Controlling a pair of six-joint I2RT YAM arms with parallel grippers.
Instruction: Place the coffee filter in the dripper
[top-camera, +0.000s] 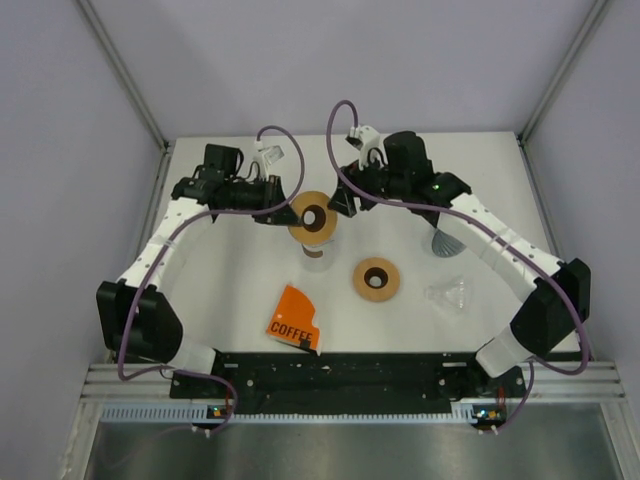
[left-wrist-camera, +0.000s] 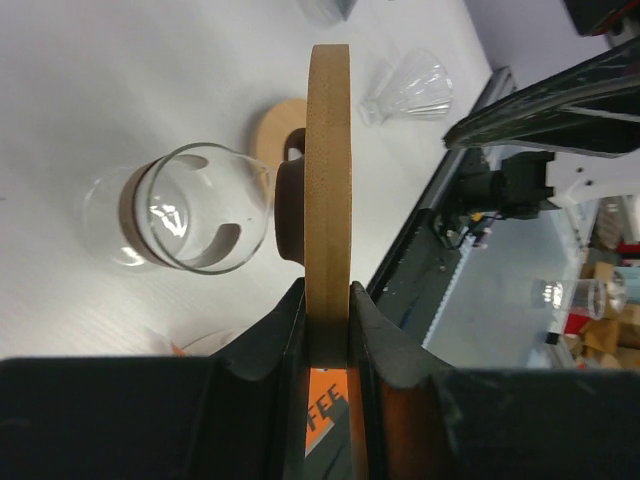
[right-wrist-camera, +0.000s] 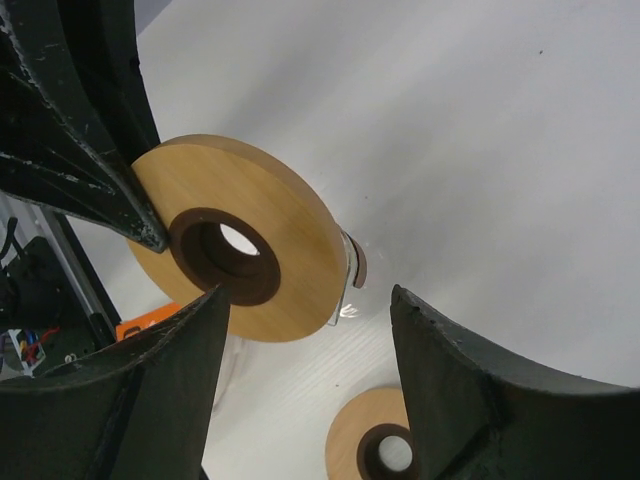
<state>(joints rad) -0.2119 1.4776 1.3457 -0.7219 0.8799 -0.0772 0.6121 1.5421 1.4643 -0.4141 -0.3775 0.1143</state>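
Note:
My left gripper (top-camera: 285, 212) is shut on the rim of a wooden ring (top-camera: 315, 217) with a dark hole, held above a glass carafe (top-camera: 318, 258). In the left wrist view the ring (left-wrist-camera: 328, 180) stands edge-on between the fingers, with the carafe (left-wrist-camera: 190, 205) to its left. My right gripper (right-wrist-camera: 310, 310) is open beside the ring (right-wrist-camera: 270, 240), touching nothing. The clear glass dripper (top-camera: 447, 294) lies on its side at the right. A grey ribbed fan shape (top-camera: 447, 243), seemingly the coffee filter, lies behind it, partly under the right arm.
A second wooden ring (top-camera: 376, 279) lies flat mid-table. An orange packet marked COFFEE (top-camera: 295, 318) lies near the front edge. The white table is walled at the back and on both sides.

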